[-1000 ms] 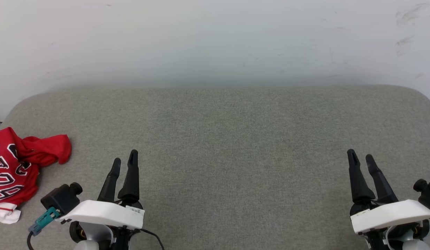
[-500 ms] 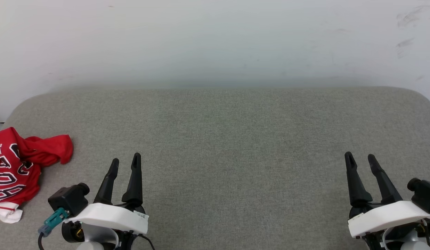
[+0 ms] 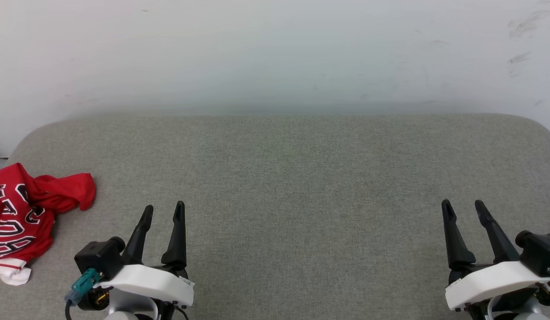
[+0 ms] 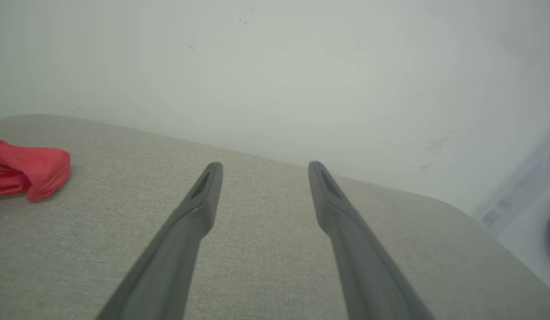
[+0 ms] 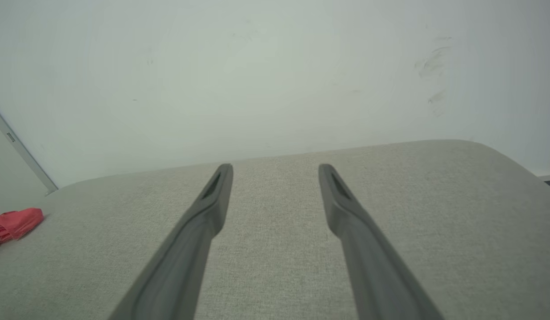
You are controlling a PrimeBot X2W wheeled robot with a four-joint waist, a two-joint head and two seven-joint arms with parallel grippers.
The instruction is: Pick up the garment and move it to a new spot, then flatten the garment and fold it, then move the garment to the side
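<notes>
Operator: Where is the garment?

Technician: The garment (image 3: 26, 213) lies crumpled at the left end of the counter (image 3: 301, 178), left of the left gripper (image 3: 164, 205) and not touching it. The head view's left edge cuts it off. Its black lettering (image 3: 10, 224) is creased and cannot be read whole.

Operator: Jaw state?

Technician: On the left gripper, the jaws are released and grasp nothing. On the right gripper (image 3: 462, 202), the same. Both point toward the wall (image 3: 275, 53).

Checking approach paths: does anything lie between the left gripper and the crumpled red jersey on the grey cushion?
Nothing visible does. The crumpled red jersey shirt with black lettering lies near the left edge of the grey fabric cushion; only bare fabric separates it from the open, empty left gripper.
</notes>
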